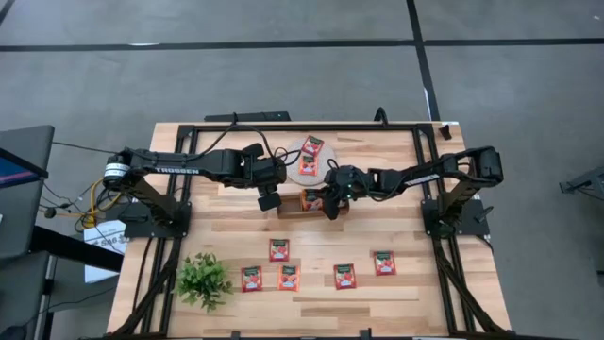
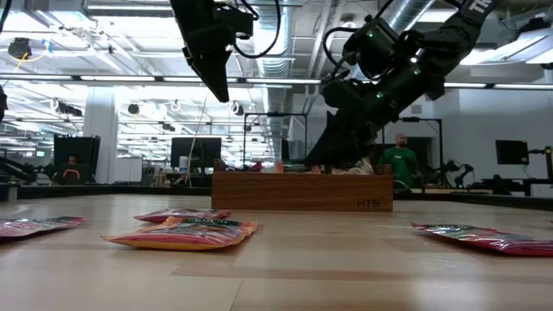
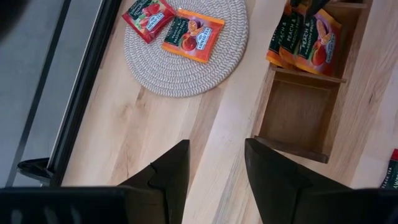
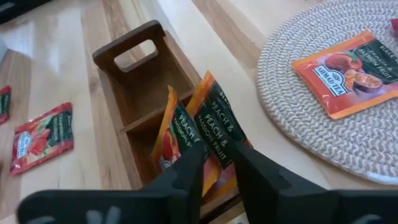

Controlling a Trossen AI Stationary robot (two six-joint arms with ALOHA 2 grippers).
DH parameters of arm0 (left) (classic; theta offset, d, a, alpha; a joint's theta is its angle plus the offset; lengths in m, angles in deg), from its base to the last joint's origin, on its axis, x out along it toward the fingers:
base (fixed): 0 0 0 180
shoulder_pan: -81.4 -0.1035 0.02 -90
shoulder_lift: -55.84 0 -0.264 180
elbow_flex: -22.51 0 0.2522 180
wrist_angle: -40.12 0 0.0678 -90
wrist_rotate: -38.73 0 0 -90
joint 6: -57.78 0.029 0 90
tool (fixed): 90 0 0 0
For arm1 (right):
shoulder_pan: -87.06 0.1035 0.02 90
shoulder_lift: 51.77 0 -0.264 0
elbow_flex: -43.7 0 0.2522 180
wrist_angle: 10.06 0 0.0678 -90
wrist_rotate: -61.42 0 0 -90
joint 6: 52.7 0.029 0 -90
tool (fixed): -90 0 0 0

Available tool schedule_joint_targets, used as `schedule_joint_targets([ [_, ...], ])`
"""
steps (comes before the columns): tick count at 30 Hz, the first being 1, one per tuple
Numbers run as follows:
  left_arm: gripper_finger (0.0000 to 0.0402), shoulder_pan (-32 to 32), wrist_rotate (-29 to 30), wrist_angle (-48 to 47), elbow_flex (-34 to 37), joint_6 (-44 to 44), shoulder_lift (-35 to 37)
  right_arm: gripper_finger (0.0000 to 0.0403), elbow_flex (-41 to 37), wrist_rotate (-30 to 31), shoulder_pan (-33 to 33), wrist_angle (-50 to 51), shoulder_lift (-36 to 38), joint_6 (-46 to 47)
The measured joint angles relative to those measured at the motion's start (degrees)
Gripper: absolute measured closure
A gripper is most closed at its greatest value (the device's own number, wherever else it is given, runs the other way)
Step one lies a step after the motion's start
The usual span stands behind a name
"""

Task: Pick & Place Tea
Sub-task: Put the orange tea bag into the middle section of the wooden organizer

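Observation:
The brown wooden tray [image 1: 288, 210] lies mid-table, and two orange tea sachets [image 4: 177, 134] stand leaning in one compartment, beside an empty end compartment [image 4: 146, 84]. My right gripper [image 4: 219, 152] hangs over that compartment, slanting down. It is open a little, with a finger on each side of the nearer sachet [image 4: 214, 127]. My left gripper [image 3: 216, 146] is open and empty above bare wood to the left of the tray [image 3: 298, 118]. The round woven mat [image 3: 180, 68] behind the tray holds a red sachet [image 3: 148, 15] and an orange sachet [image 3: 193, 31]. Several red sachets [image 1: 278, 249] lie flat near the table's near edge. My right gripper reaches from above, slanting down, with its fingers [image 4: 186, 171] on either side of the upper corner [image 4: 217, 146] of the nearer orange sachet. That sachet stands tilted in the compartment and leans on the other one. Whether the pads touch it, I cannot tell.
A small green plant [image 1: 203, 279] stands at the near left corner. Black frame rails [image 1: 179, 142] run along the table's edges. Red sachets [image 2: 186, 231] lie scattered across the near half. In the low view, a person shows in the room beyond the table.

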State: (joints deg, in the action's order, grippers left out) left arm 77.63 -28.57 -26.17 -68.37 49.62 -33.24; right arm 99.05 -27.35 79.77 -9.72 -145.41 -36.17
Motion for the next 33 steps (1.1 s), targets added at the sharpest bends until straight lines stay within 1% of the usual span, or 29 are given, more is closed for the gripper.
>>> schedule_joint_targets([
  [5,0.0255,0.0,0.0,0.0,0.0,0.0,0.0,0.0305,1.7,0.0,0.0,3.5,0.0,-0.1],
  [14,0.0255,0.0,0.0,0.0,0.0,0.0,0.0,0.0306,6.2,0.0,1.1,9.2,0.0,-0.1],
  [23,0.0255,0.0,0.0,0.0,0.0,0.7,0.0,0.0306,10.0,0.2,2.6,17.4,0.1,-1.0],
  [27,0.0255,0.0,-0.1,0.0,0.0,1.1,0.0,0.0306,12.0,1.3,1.5,21.5,2.3,-2.8],
  [33,0.0255,0.0,-0.9,0.2,0.0,1.1,0.0,0.0306,13.7,6.5,-0.8,26.6,9.4,-6.3],
])
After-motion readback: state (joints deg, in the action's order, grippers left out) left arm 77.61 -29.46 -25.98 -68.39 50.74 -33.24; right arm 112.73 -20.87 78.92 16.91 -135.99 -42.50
